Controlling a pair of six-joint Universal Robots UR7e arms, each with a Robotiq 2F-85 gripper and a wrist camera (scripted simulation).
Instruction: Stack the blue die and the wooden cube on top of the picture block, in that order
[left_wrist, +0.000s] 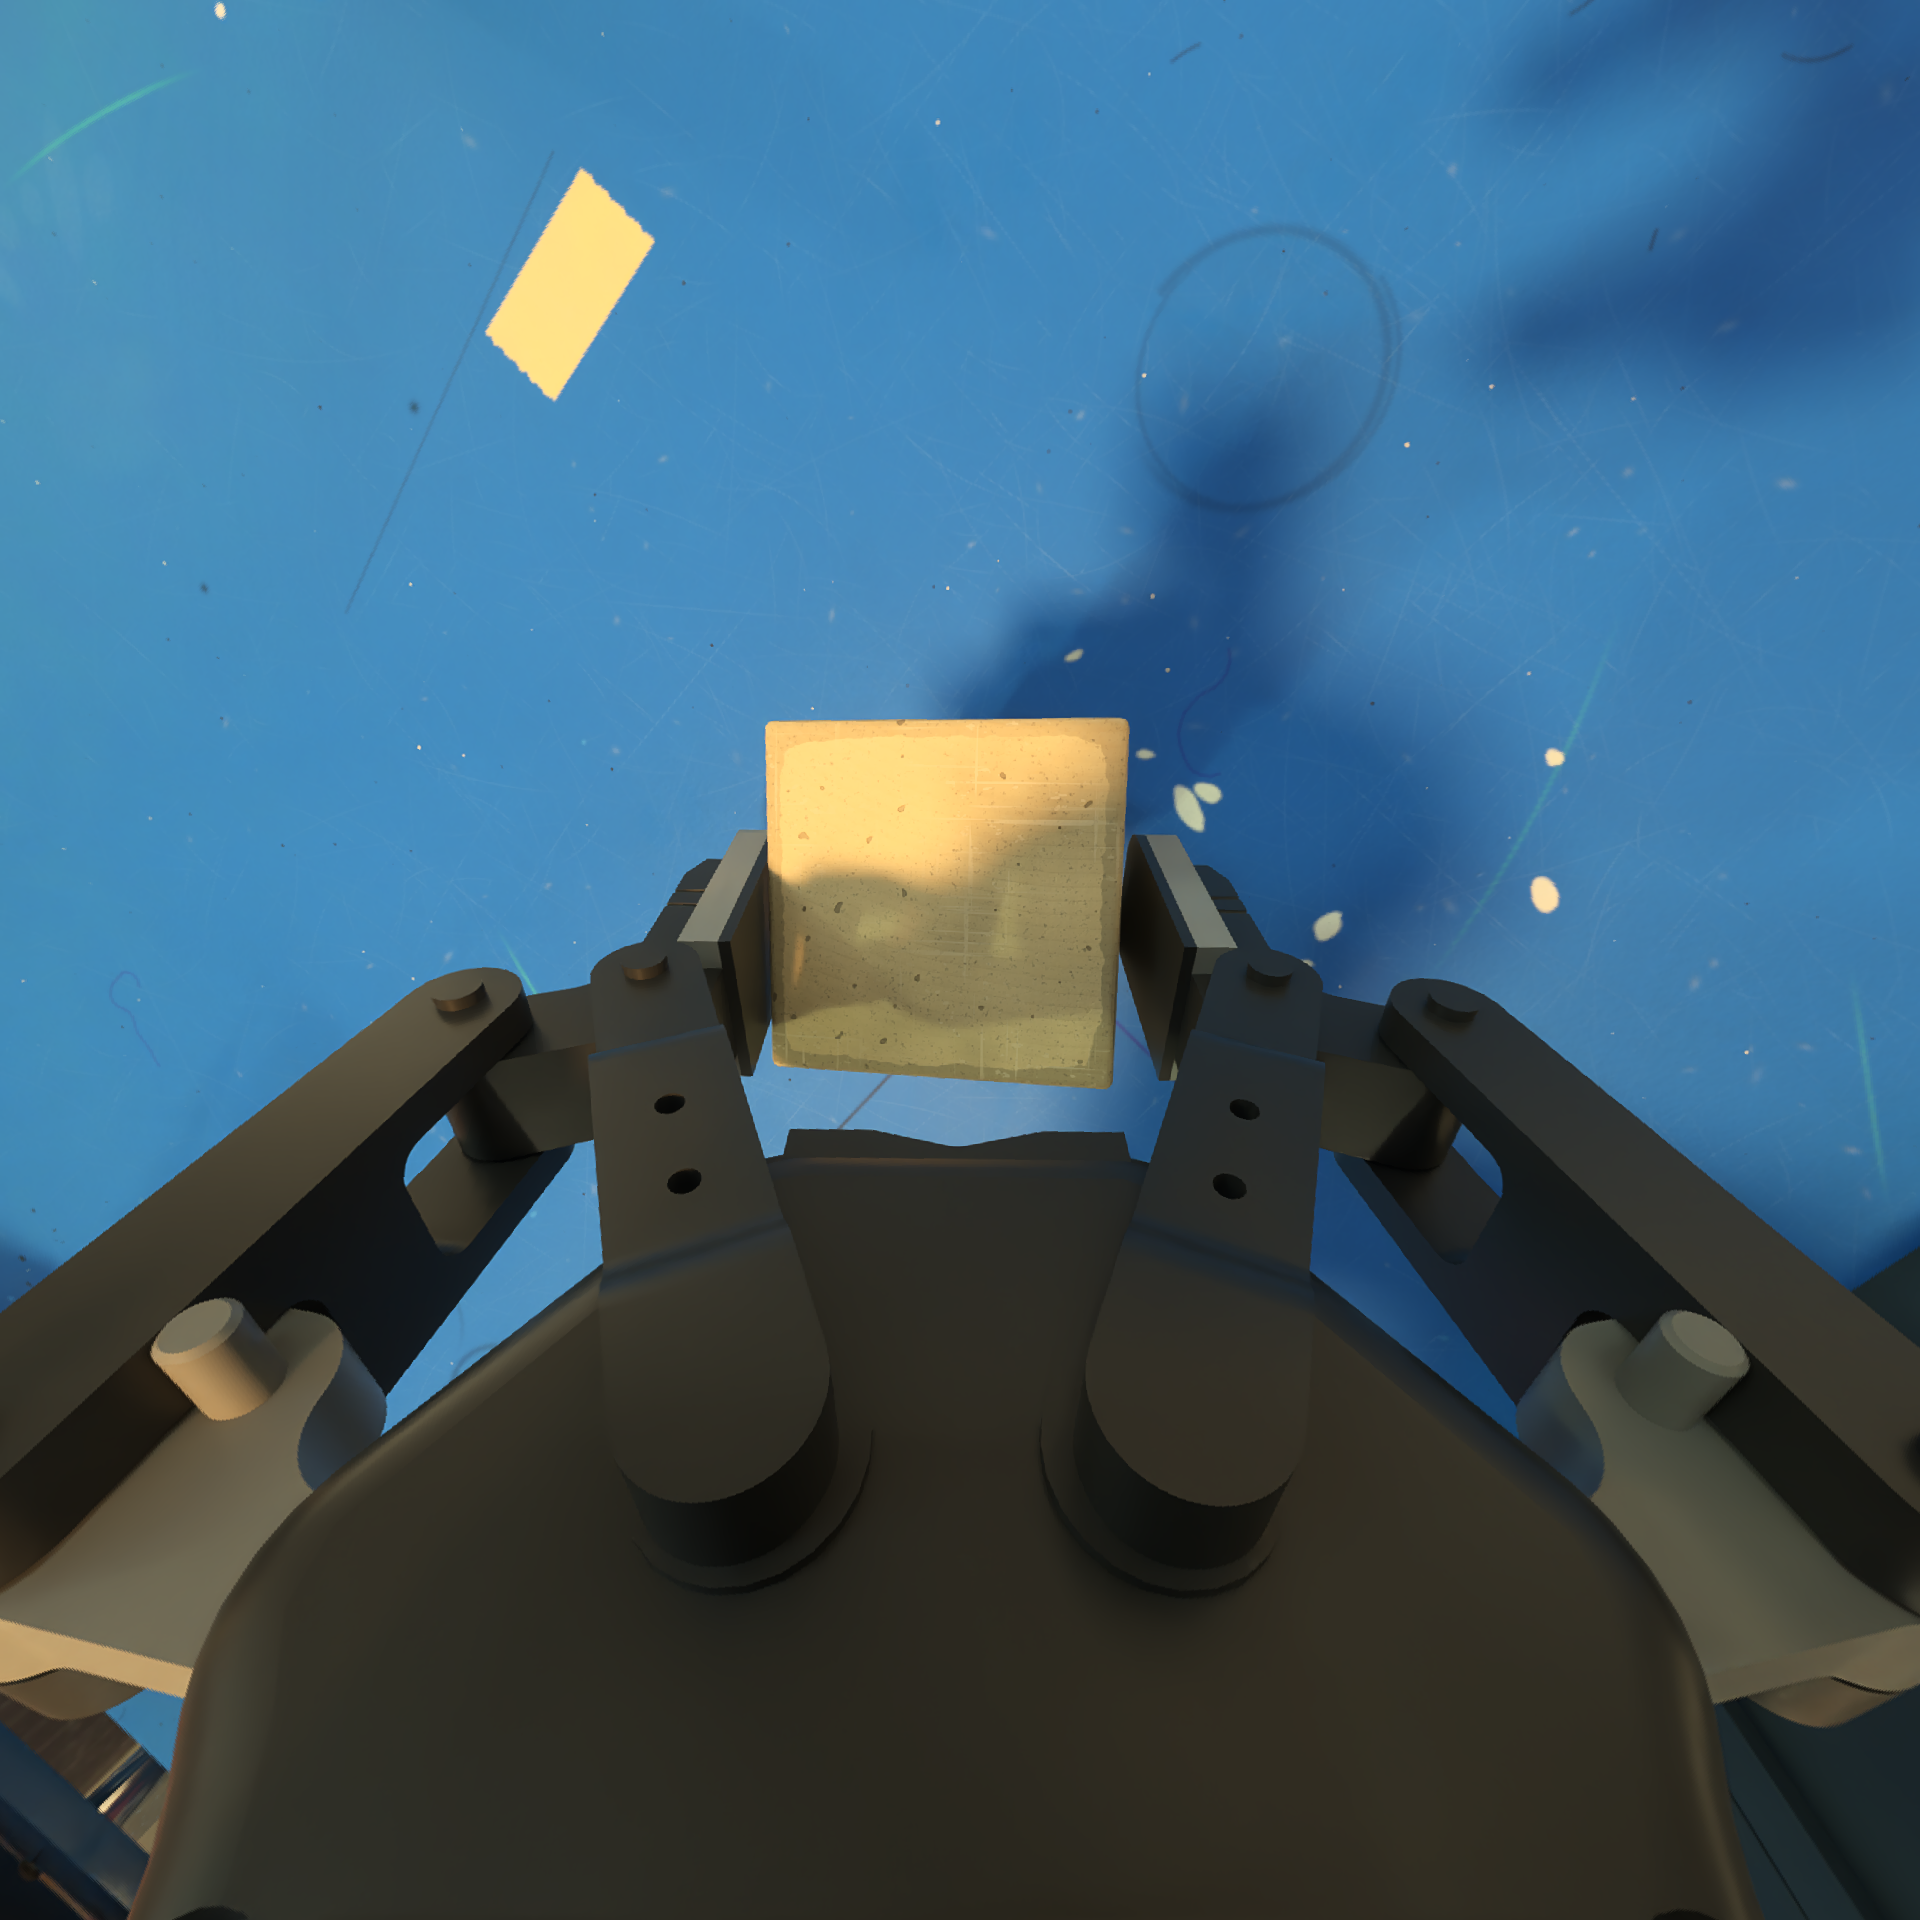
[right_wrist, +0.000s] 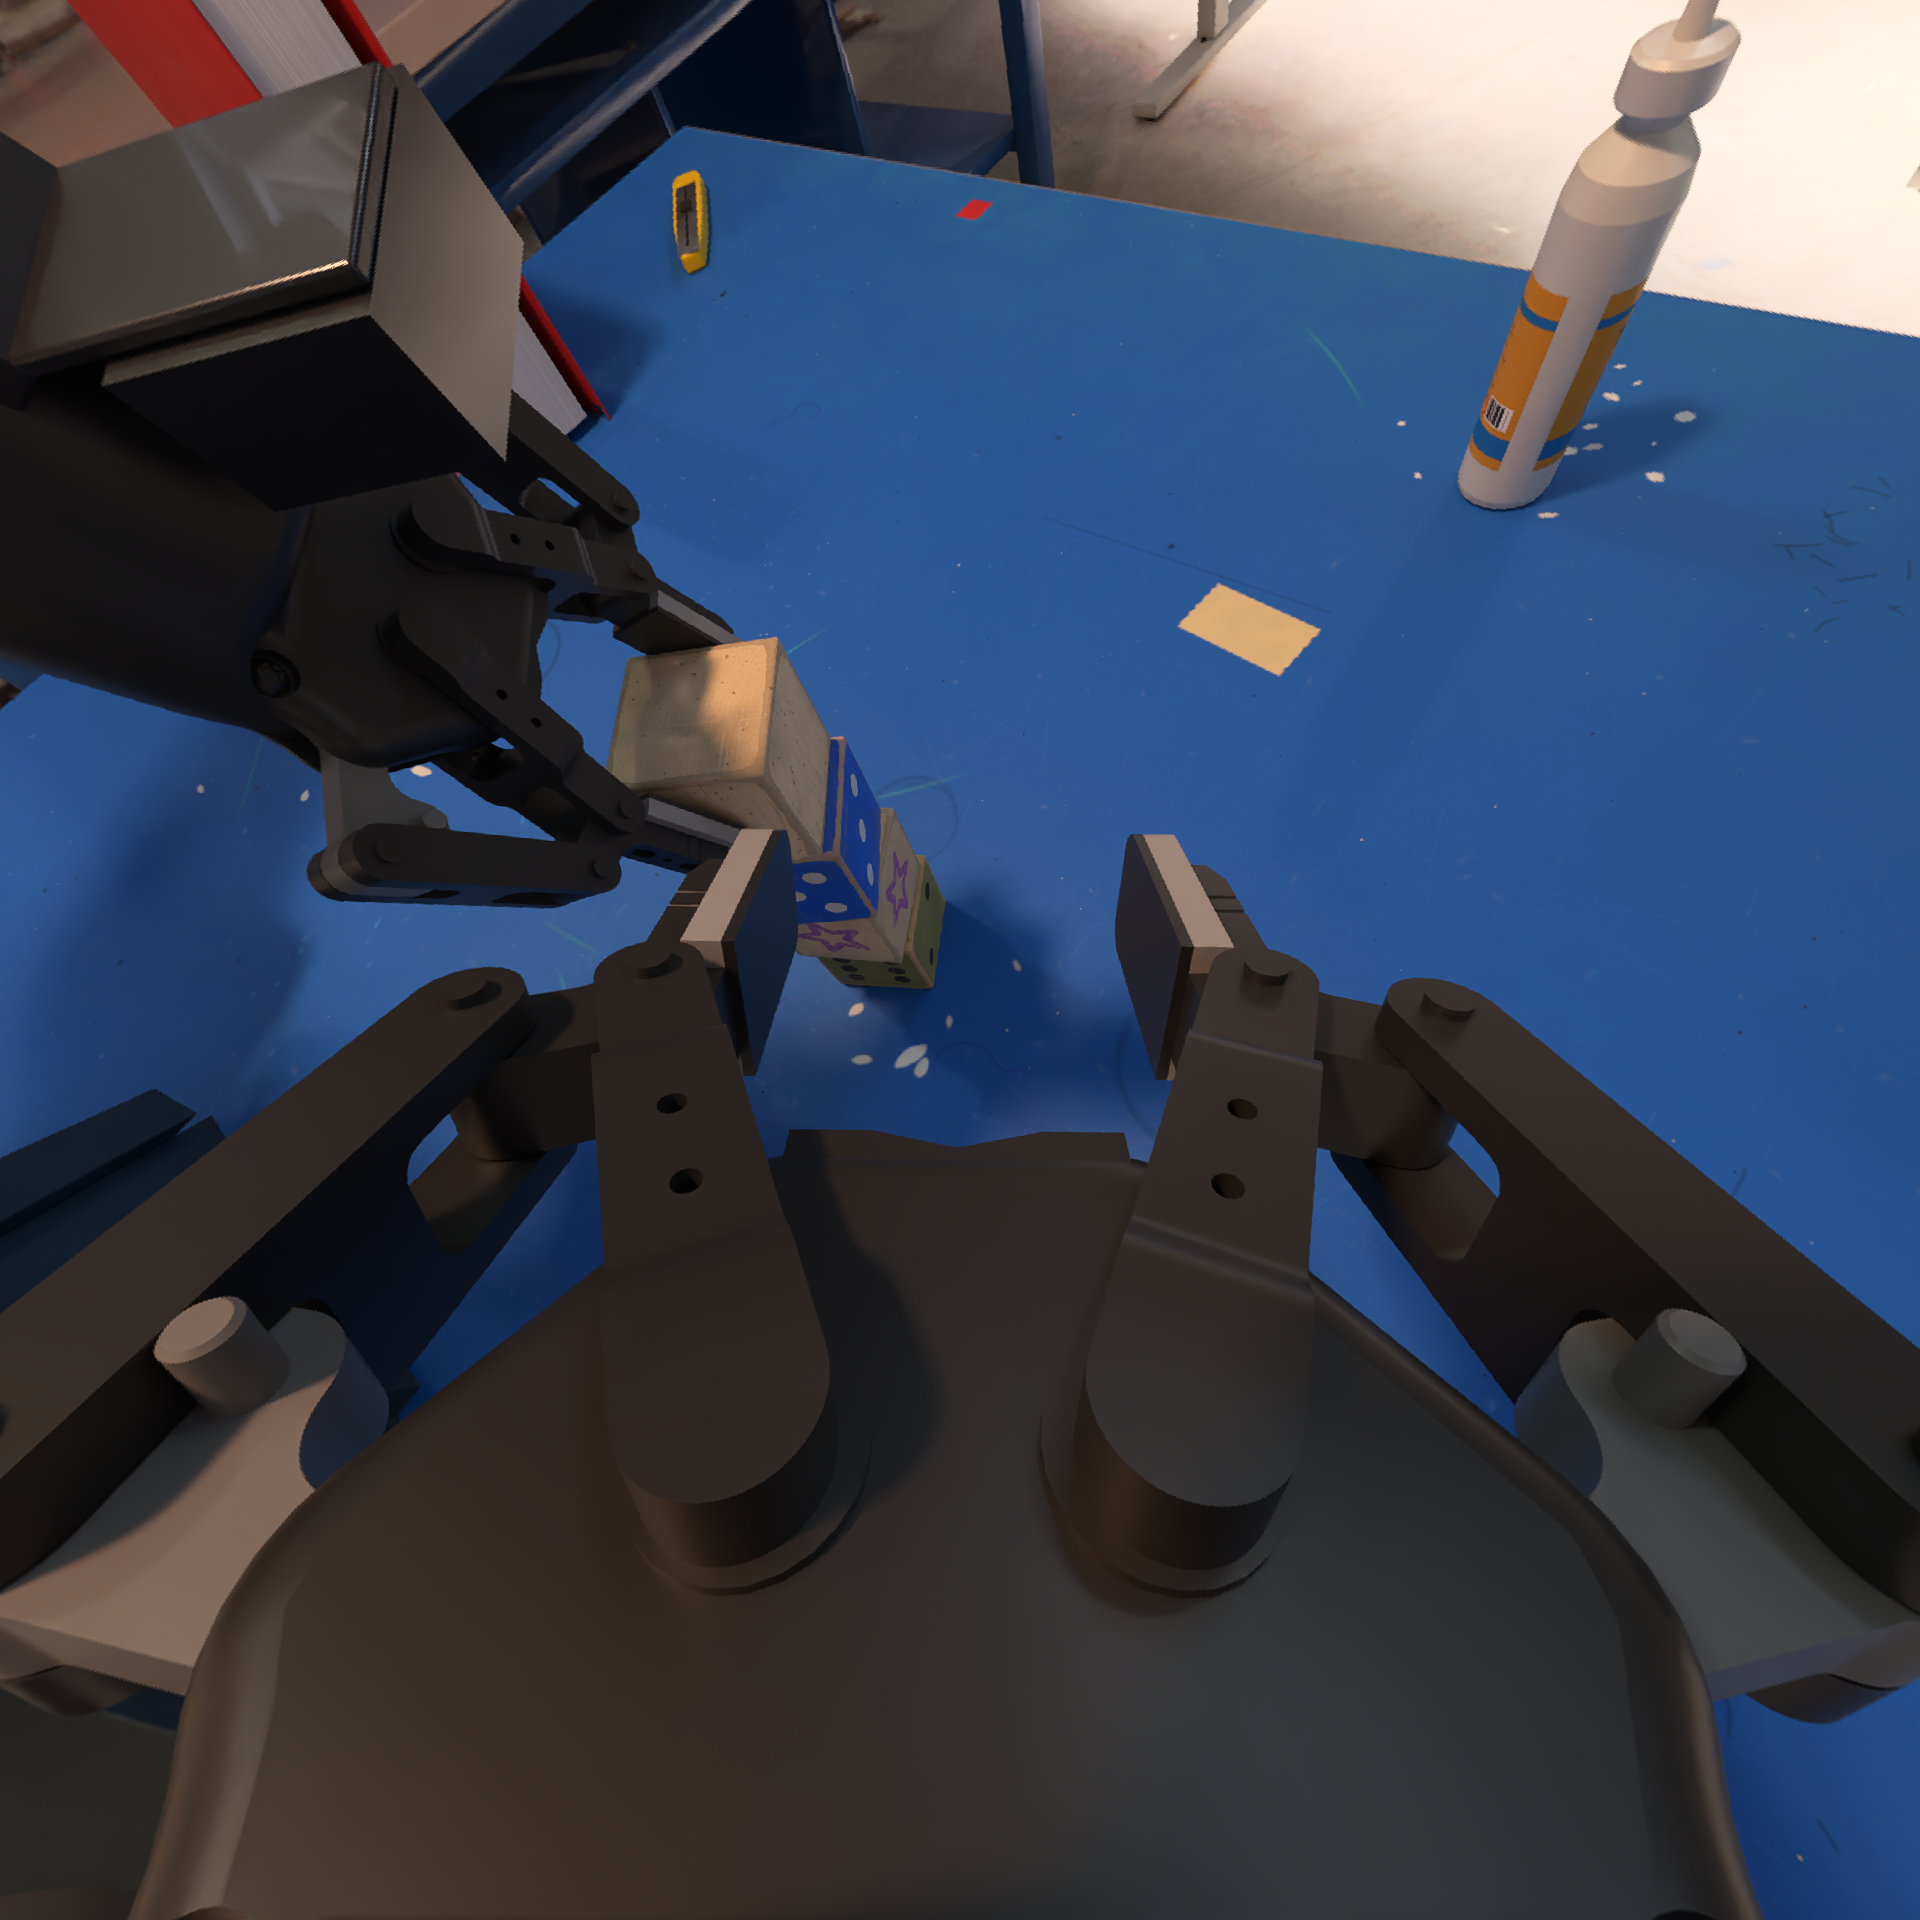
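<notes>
In the right wrist view a stack stands on the blue table (right_wrist: 1039, 416): a green die (right_wrist: 883, 971) at the bottom, then the picture block (right_wrist: 896, 896) with purple stars, then the blue die (right_wrist: 854, 821), with the wooden cube (right_wrist: 717, 727) on top. My left gripper (right_wrist: 712, 727) is shut on the wooden cube, one finger on each side. In the left wrist view the cube (left_wrist: 945, 904) fills the gap between the left gripper's (left_wrist: 948, 894) pads and hides the stack below. My right gripper (right_wrist: 945, 935) is open and empty, just in front of the stack.
A white bottle (right_wrist: 1558, 312) with an orange label stands at the back right. A yellow utility knife (right_wrist: 688, 220) lies near the far edge. A tan patch (right_wrist: 1247, 629) lies flat on the table, also in the left wrist view (left_wrist: 569, 283). A red book (right_wrist: 551, 343) stands behind the left arm.
</notes>
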